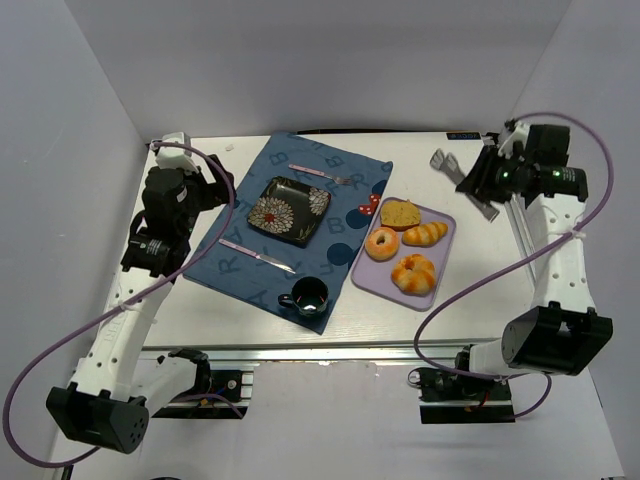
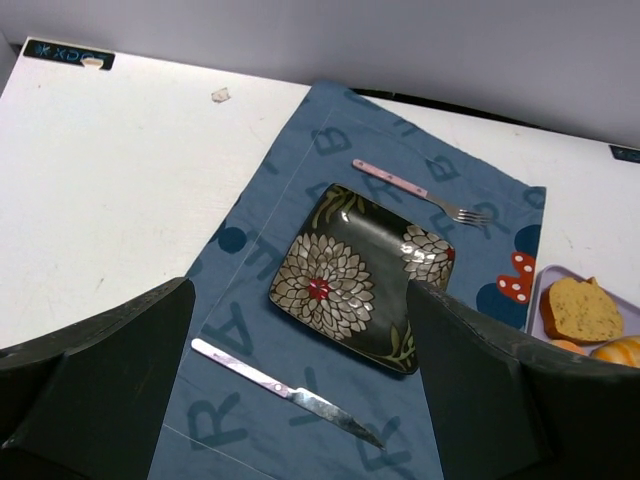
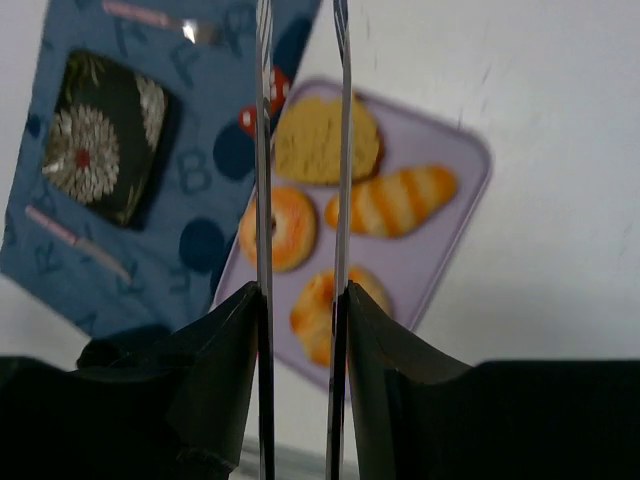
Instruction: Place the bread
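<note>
Cup [image 1: 305, 294]: nearest item, on the near corner of the blue placemat [image 1: 240, 265]. Plays no part.
Knife [image 1: 257, 256]: on the placemat, just this side of the plate.
Tray [image 1: 372, 267]: purple, on the table [image 1: 230, 320] just right of the placemat. It carries all the bread: round bun [image 1: 414, 273] nearest, doughnut [image 1: 381, 243] and striped roll [image 1: 425, 234] in the middle, cake-like slice [image 1: 400, 213] at the far end.
Plate [image 1: 290, 210]: dark, floral, mid-placemat, nothing on it.
Left tool [image 2: 300, 300]: hangs over the placemat's left side. Fingers spread wide, nothing between them.
Fork [image 1: 320, 174]: beyond the plate.
Right tool [image 3: 300, 295]: far right of the table, well apart from the tray. Pinched narrow on a pair of tongs [image 3: 265, 150], whose blades run parallel with nothing between them.
Progress: early, by my reading. Tongs are in hand and no bread has been lifted. Likely left to do: bring the tongs to the tray, grip a piece, and set it on the plate, the probable destination.
</note>
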Robot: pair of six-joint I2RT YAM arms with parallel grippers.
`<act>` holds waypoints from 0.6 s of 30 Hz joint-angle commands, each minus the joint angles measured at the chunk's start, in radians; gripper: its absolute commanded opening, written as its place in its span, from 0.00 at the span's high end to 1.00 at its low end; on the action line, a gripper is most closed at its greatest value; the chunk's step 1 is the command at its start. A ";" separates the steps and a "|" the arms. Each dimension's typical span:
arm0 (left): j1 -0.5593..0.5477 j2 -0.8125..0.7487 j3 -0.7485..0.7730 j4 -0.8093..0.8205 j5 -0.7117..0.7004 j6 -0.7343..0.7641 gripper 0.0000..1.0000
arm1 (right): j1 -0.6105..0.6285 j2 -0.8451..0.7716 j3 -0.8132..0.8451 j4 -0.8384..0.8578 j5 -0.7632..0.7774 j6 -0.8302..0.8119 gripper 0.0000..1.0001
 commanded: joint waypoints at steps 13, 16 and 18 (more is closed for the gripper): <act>-0.005 -0.091 -0.042 -0.029 0.042 0.037 0.02 | 0.094 -0.122 -0.335 -0.138 -0.109 0.092 0.49; -0.005 -0.103 -0.043 -0.044 0.033 0.040 0.02 | 0.155 -0.110 -0.359 -0.133 -0.072 0.107 0.47; -0.005 -0.114 -0.048 -0.053 0.025 0.041 0.02 | 0.209 -0.104 -0.373 -0.126 -0.050 0.117 0.47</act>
